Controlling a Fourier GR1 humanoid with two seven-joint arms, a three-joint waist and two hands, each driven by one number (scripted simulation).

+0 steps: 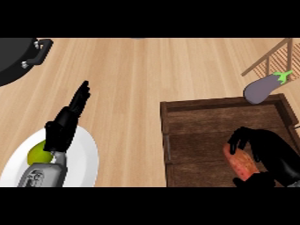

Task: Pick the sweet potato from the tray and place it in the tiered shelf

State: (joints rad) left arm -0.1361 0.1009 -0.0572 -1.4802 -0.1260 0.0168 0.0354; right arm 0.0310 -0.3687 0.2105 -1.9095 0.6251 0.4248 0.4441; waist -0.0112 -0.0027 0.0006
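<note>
The sweet potato (240, 163), orange-red and oblong, lies in the dark wooden tray (198, 115) near its lower right part. My right hand (269, 149) is over the tray with its fingers curled round the sweet potato's upper end and right side. The tiered shelf (288, 55), made of light wooden slats, shows only partly at the upper right corner. My left hand (71, 115) is at the left with its fingers straight and pointing up the counter, holding nothing.
A purple eggplant (264, 87) lies just beyond the tray's far right corner, between tray and shelf. A white plate (87, 158) with a yellow-green fruit (39, 153) sits under my left forearm. A black pot (6, 59) stands at the upper left.
</note>
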